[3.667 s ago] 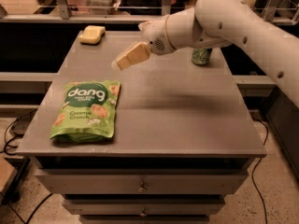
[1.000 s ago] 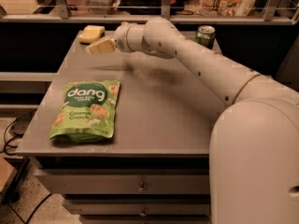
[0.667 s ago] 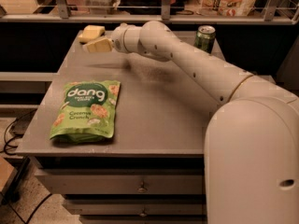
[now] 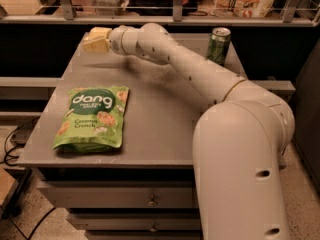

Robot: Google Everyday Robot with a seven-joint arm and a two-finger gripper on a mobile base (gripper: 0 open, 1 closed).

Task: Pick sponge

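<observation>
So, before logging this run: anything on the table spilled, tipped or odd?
Nothing stands out. The green soda can stands upright, the green snack bag lies flat, and the gripper is at the pale yellow sponge, far left corner.

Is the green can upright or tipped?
Upright: the green can stands with its top up. The gripper is at the sponge, far corner.

Off-white robot arm (image 4: 200, 79): smooth hard shell, plastic look, satin sheen. Pale yellow gripper (image 4: 95, 44) at the far left table corner: matt, flat finish. Right at it, small pale yellow soft sponge block (image 4: 98, 32): matt, foamy look. Grey tabletop (image 4: 165, 119): smooth, matt, dull reflections only. Green snack bag (image 4: 92, 116): glossy plastic film, crinkled. Green soda can (image 4: 219, 45): shiny metal. Grey drawer fronts (image 4: 100, 196): matt, small metallic knob.
</observation>
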